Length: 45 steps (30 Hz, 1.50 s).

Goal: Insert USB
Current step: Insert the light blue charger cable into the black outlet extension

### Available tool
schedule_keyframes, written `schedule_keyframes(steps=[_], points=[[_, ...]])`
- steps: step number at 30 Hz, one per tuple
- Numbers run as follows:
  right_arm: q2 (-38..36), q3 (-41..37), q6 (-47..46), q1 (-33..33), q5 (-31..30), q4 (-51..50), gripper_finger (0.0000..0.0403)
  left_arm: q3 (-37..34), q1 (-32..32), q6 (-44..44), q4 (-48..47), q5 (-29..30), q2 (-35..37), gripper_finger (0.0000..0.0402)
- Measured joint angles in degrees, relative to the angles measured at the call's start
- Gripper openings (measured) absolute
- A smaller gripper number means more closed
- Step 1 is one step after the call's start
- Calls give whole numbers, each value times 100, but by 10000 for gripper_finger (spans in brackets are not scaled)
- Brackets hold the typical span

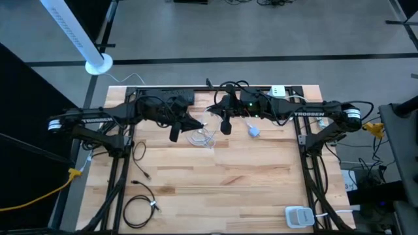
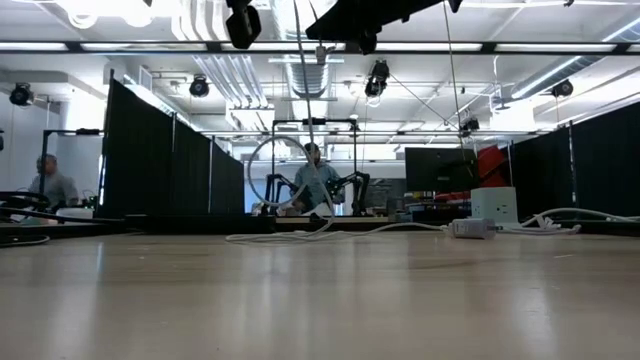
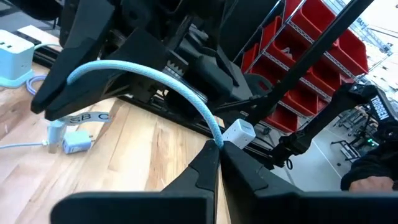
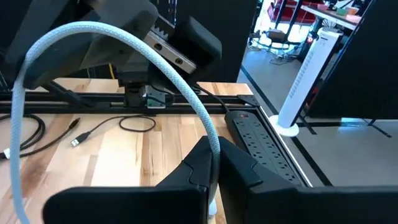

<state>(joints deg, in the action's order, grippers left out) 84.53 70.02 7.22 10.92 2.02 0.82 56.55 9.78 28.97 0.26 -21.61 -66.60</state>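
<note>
A light braided USB cable [image 3: 155, 78] with a white plug [image 3: 239, 132] is held up over the far middle of the table. My left gripper [image 3: 217, 149] is shut on it just behind the plug. My right gripper [image 4: 216, 152] is shut on it farther along. In the high view the two grippers meet tip to tip, left [image 1: 198, 123] and right [image 1: 213, 109]. The rest of the cable hangs down [image 2: 300, 100] and lies in loose loops on the wood [image 1: 204, 137]. A small white adapter [image 1: 253, 130] lies to the right of the loops. My left gripper pinches the cable right behind its white plug [image 3: 219, 138] between its two fingers, coming about level from the table's left. The plug sticks out past the fingertips, clear of the table. Behind the fingers the cable arches up toward the other arm. My right gripper pinches the braided cable [image 4: 214, 140] along its length between its two fingers, about level from the table's right. From the fingers the cable rises in a slack arch and drops [image 4: 15, 155] toward the table.
A black power strip [image 4: 261, 143] runs along the far edge, with a white power block [image 1: 279, 90] at the far right. Black cables lie at the left [image 1: 140, 156] and near left [image 1: 140, 209]. A white device [image 1: 300, 215] sits near the right corner. People show beyond the table.
</note>
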Motion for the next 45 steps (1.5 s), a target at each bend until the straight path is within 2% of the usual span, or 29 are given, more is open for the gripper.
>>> schedule_keyframes(steps=[4, 10, 15, 19, 21, 24, 29, 34, 38, 45], points=[[-2, 2, -22, -2, 4, -24, 2, 0, 3, -60, -113, 15, 119, 14], [-7, 2, -69, 0, -5, -22, 1, 0, 14, -198, -858, 317, 298, 37], [-9, 2, -129, 0, -7, -15, 1, 0, 15, -348, -1202, 399, 438, 42], [-9, 4, -127, 0, -7, 59, 1, 0, 63, -145, -2015, 1563, 635, 41], [-9, 7, -129, 1, -6, 121, 1, 0, 183, -81, -2525, 1958, 706, 40], [-1, 9, -150, 46, -6, 127, 0, 0, 548, -50, -2885, 2209, 728, 38], [26, 9, -395, 154, -5, 126, 0, 0, 1732, -131, -2949, 2270, 510, 36], [12, 9, -636, 175, -5, 134, 0, 0, 2982, -878, -3224, 2566, -23, 25], [-10, 9, -821, 140, -6, 138, 0, 0, 3732, -983, -3417, 2586, -634, 23], [-13, 9, -1071, 55, -5, 114, 0, -397, 3908, -1049, -2307, 3054, -1550, 1]])
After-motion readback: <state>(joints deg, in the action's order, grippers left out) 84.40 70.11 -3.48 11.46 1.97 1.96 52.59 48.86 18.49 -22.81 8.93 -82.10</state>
